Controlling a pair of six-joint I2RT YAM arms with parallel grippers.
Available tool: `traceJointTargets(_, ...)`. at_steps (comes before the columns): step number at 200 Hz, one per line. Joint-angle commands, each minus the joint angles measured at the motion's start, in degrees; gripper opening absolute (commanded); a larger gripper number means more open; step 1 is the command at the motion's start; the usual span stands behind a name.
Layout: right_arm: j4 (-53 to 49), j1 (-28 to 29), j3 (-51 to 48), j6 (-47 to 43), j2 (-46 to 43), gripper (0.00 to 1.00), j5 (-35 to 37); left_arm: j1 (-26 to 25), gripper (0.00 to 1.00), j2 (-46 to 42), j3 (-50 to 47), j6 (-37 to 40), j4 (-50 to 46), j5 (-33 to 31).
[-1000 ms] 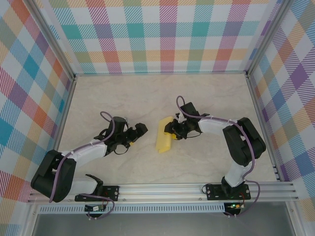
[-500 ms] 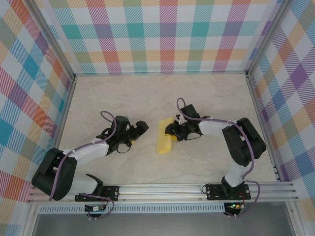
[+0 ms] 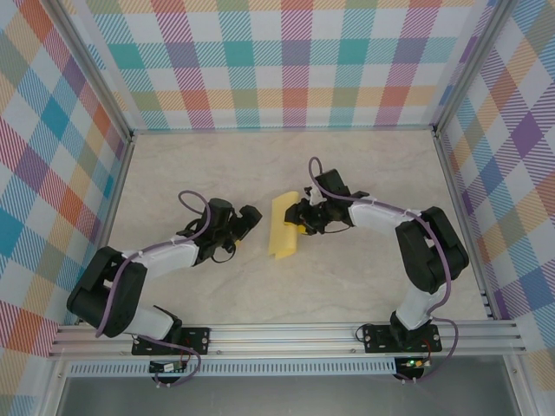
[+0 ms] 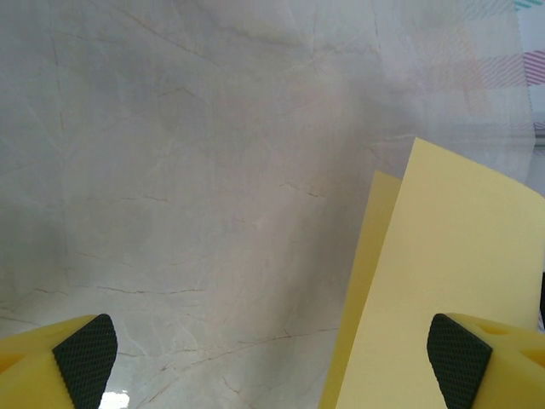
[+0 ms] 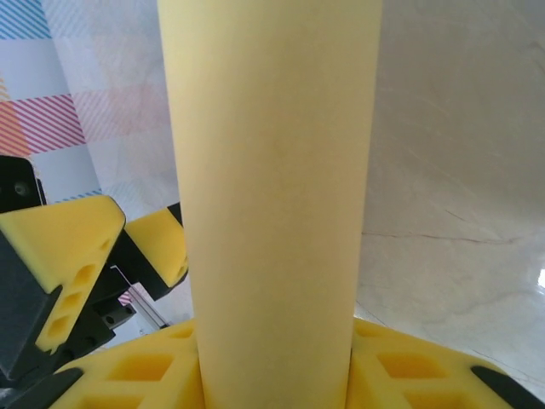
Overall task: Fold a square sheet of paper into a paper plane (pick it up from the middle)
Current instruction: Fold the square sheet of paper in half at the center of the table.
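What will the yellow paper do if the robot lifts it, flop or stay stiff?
Probably floppy: the yellow paper bows into a curve where the right gripper pinches it. Likely very light: its edges look thin. It may crease easily, already folded double.

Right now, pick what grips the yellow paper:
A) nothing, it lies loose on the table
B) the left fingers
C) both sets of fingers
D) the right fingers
D: in the right wrist view the yellow paper rises from between the right fingers, which are closed on it, while the left fingers stand wide open and clamp nothing.
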Motion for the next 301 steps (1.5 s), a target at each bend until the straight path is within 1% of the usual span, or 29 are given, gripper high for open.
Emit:
traceJointTargets(1,-0.5,-0.3,1.4,-0.7,-1.1,0.38,-0.8,-0.8,0.97,-4.6,-1.8,0.7,0.3,-2.2)
traceJointTargets(32,3.4,-0.4,-0.2,1.6,-1.4,0.39,0.4,-0.7,0.97,-4.4,-0.4,3.0,-2.0,1.3)
traceJointTargets(49,3.8,-0.5,-2.4,2.0,-1.3,0.39,2.1,-0.8,0.97,-2.9,0.2,3.1,-0.6,3.2)
traceJointTargets(79,2.4,-1.5,-5.2,0.5,0.1,0.4,2.7,-0.8,0.95,-0.1,-0.4,1.7,4.9,5.0)
traceJointTargets(105,-0.3,-2.2,-5.7,-2.1,1.3,0.41,2.5,-0.8,0.86,2.7,0.4,1.8,6.9,7.5)
traceJointTargets(120,-1.9,-2.3,-5.9,-3.2,0.7,0.45,3.4,-1.1,0.8,4.1,1.4,2.3,6.6,8.3)
traceJointTargets(132,-4.4,-2.4,-5.3,-4.3,0.3,0.48,4.6,-1.6,0.78,4.8,1.9,2.5,6.7,8.2)
traceJointTargets(150,-6.8,-2.4,-4.8,-5.6,-0.7,0.57,6.3,-2.3,0.77,6.0,2.9,2.8,6.6,8.2)
traceJointTargets(170,-10.5,-2.4,-3.7,-7.3,-1.4,0.59,8.8,-3.4,0.77,7.6,4.4,3.1,6.1,8.8)
traceJointTargets(179,-11.5,-2.5,-3.7,-7.7,-2.2,0.64,10.0,-4.0,0.77,8.3,5.2,3.5,5.8,9.2)
traceJointTargets(196,-13.5,-2.6,-3.6,-8.3,-3.8,0.65,12.1,-5.3,0.77,9.7,6.7,4.2,4.9,9.3)
traceJointTargets(208,-14.9,-2.9,-3.5,-8.9,-4.4,0.7,13.1,-6.1,0.77,10.8,7.9,4.5,4.8,9.9)
traceJointTargets(228,-15.4,-3.6,-4.1,-9.4,-5.4,0.69,13.2,-7.5,0.77,12.9,9.9,5.1,4.1,10.4)
traceJointTargets(242,-13.4,-4.7,-5.5,-9.5,-5.9,0.66,10.2,-8.4,0.77,14.5,11.4,5.2,3.7,10.6)
traceJointTargets(255,-11.9,-5.4,-6.2,-8.8,-5.7,0.67,8.3,-8.9,0.77,15.8,12.4,5.2,3.7,11.1)
traceJointTargets(278,-13.0,-5.6,-6.2,-8.5,-4.9,0.68,9.4,-9.7,0.76,17.7,14.1,5.3,3.4,11.8)
traceJointTargets(301,-13.5,-5.9,-6.4,-8.5,-4.3,0.64,9.6,-10.4,0.75,19.3,15.5,5.5,2.7,12.4)
